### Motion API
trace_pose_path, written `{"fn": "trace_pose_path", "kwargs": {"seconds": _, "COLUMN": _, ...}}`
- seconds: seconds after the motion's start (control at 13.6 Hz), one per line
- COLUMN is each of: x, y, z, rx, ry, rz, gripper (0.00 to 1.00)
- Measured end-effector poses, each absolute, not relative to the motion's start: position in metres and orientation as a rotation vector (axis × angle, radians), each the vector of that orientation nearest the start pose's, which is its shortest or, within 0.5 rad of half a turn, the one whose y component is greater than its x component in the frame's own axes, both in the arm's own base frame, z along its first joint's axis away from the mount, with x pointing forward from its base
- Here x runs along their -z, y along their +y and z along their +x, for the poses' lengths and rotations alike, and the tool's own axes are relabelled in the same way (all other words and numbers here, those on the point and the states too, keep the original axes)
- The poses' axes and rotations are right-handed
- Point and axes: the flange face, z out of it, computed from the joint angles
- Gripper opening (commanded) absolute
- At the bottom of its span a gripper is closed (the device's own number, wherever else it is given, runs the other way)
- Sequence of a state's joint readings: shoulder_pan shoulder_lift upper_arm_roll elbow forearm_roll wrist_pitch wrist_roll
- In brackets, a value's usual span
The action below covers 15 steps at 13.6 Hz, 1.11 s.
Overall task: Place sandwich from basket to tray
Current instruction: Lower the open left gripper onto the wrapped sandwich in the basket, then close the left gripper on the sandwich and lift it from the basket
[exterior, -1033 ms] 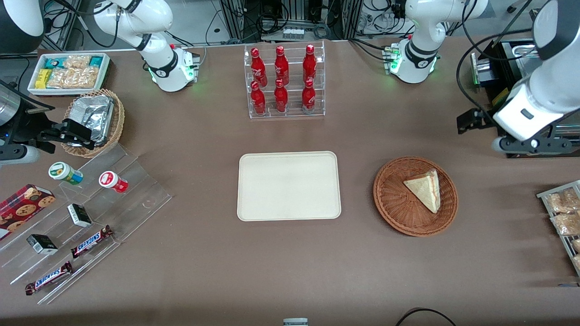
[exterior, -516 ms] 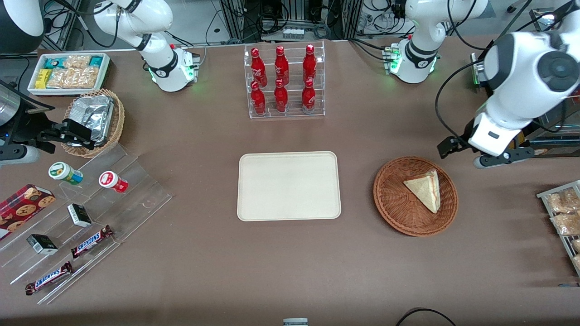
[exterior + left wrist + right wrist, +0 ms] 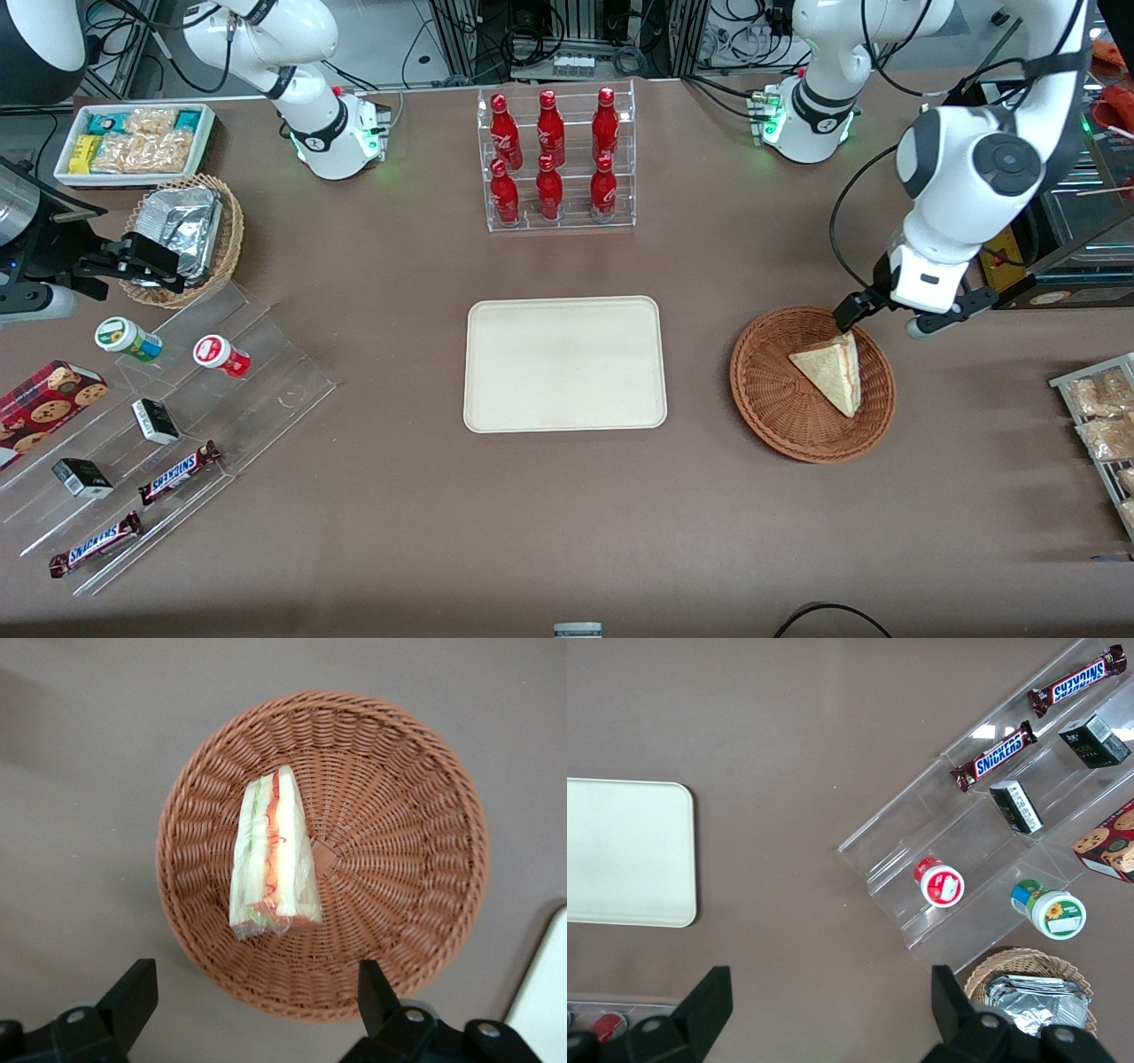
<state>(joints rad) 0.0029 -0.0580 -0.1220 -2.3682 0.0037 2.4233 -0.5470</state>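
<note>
Gripper swings in over the basket rim, sandwich not yet touched.

Within a second the gripper (image 3: 881, 317) moved from the counter's edge to above the basket (image 3: 780, 416); jaws apart, apparently still above the sandwich (image 3: 273, 855) lying inside; the tray (image 3: 564, 363) beside the basket waits.

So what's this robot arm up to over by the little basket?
It is about to move a sandwich from the reddish-brown wicker basket onto the cream tray beside it. The gripper hovers above the basket's rim with its fingers open, holding nothing. The sandwich lies in the basket, untouched, and nothing is on the tray.
</note>
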Motion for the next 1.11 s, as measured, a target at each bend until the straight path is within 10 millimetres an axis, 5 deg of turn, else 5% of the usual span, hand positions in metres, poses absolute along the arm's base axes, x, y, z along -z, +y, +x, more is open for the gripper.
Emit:
{"fn": "trace_pose_path", "kwargs": {"seconds": 0.22, "x": -0.314, "y": -0.056, "z": 0.501, "rx": 0.200, "ry": -0.738, "rz": -3.095, "gripper": 1.00}}
{"fn": "trace_pose_path", "kwargs": {"seconds": 0.37, "x": -0.292, "y": -0.050, "z": 0.506, "rx": 0.217, "ry": -0.785, "rz": -3.094, "gripper": 0.91}}
{"fn": "trace_pose_path", "kwargs": {"seconds": 0.52, "x": -0.277, "y": -0.048, "z": 0.509, "rx": 0.231, "ry": -0.811, "rz": -3.095, "gripper": 0.57}}
{"fn": "trace_pose_path", "kwargs": {"seconds": 0.66, "x": -0.269, "y": -0.048, "z": 0.510, "rx": 0.234, "ry": -0.886, "rz": -3.082, "gripper": 0.01}}
{"fn": "trace_pose_path", "kwargs": {"seconds": 1.11, "x": -0.271, "y": -0.049, "z": 0.509, "rx": 0.203, "ry": -0.924, "rz": -3.066, "gripper": 0.00}}
